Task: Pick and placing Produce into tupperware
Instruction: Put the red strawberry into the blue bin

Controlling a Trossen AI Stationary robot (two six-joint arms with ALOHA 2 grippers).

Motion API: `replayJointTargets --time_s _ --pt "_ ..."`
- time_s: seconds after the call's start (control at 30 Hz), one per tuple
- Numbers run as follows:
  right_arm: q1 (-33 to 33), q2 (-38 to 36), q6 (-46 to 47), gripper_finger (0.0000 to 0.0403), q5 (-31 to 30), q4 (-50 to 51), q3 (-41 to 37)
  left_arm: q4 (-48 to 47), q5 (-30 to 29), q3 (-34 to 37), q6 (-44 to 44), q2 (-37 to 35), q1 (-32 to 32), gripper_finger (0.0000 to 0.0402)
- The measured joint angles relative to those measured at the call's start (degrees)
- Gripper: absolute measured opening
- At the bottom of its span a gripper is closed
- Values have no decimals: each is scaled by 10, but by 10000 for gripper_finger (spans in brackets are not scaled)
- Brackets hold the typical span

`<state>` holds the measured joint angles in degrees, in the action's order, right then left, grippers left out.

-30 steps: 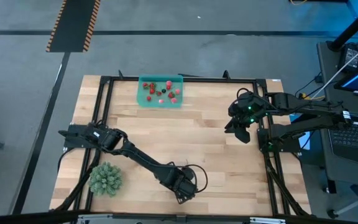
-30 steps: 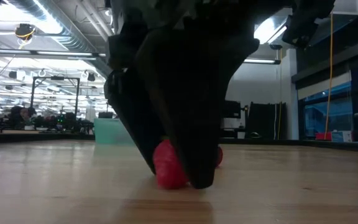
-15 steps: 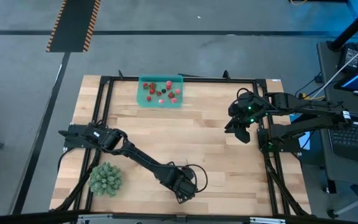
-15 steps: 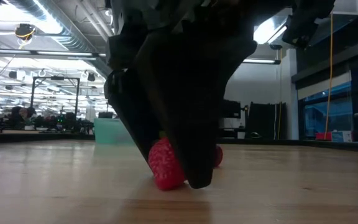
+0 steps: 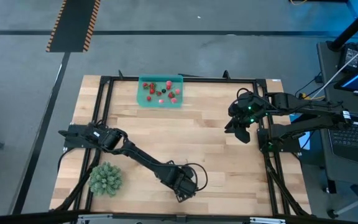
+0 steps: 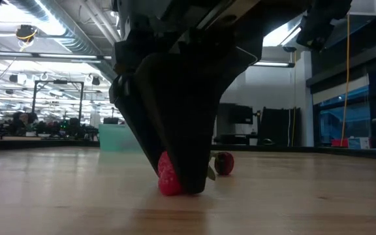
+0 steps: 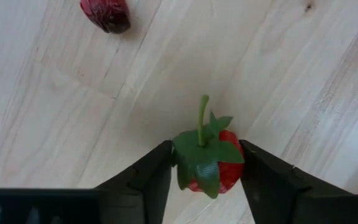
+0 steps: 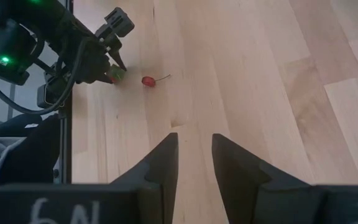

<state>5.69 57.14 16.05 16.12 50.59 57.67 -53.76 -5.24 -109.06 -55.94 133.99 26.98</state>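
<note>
The left arm stretches low toward the near edge, its pincer (image 7: pixel 205 171) closing, while the right pincer (image 5: pixel 238 129) hovers part-open at far right.

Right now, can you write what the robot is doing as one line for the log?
left gripper: closing round red strawberry on table | dark fruit: loose nearby | tupperware: holds several fruits | right gripper: waiting, empty

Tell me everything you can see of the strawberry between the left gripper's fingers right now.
The strawberry is small and bright red with a bumpy skin, a green leafy cap and a thin green stem pointing toward the wrist camera. It sits on the wooden table near its front edge, between the two dark fingers of the left gripper, which flank it closely on both sides. A darker fruit lies apart from it.
</note>
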Motion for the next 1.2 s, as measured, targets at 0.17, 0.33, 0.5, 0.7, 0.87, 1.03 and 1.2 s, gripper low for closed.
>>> replayJointTargets --time_s 0.17,0.33,0.5,0.7,0.87,1.03,1.2 --pt "0 0 1 100 0 0 0 -1 5 0 10 0 -3 136" --pt "0 0 1 100 0 0 0 -7 19 0 19 0 -12 127" --pt "0 0 1 100 0 0 0 -30 47 1 61 -6 -26 134" --pt "0 0 0 100 0 1 0 -105 30 1 104 -63 -68 127" --pt "0 0 -1 100 0 2 0 -186 -1 1 143 -126 -114 136" --pt "-2 0 -10 100 0 9 0 -250 -71 0 190 -199 -175 136" --pt "-4 0 -44 100 -1 8 0 -253 -89 0 268 -266 -252 129"
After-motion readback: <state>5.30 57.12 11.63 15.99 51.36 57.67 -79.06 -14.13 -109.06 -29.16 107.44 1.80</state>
